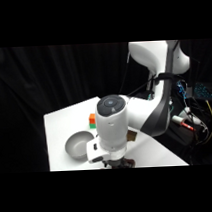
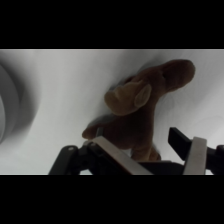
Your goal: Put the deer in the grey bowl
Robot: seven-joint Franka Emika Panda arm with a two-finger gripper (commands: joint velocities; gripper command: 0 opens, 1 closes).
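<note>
two pale fingers (image 2: 112, 156) of the gripper (image 2: 150, 155) fill the bottom of the wrist view, spread apart with the deer (image 2: 142, 105) lying between them. its dark brown body runs down into the gap and its head and one limb stretch away from the claw. nothing is pinched yet, as far as i can see, though the lower body is hidden behind the linkage.

from the side, the arm hangs low over the white table (image 1: 59, 121), with the grey bowl (image 1: 77, 144) just beside the gripper and a small orange and green thing (image 1: 92, 121) behind the bowl.

i'd judge this the grasp step. closing on the thick middle of the body rather than a dangling leg should keep the floppy toy from slipping. after that, a lift clear of the bowl's rim before crossing over it seems wise.
</note>
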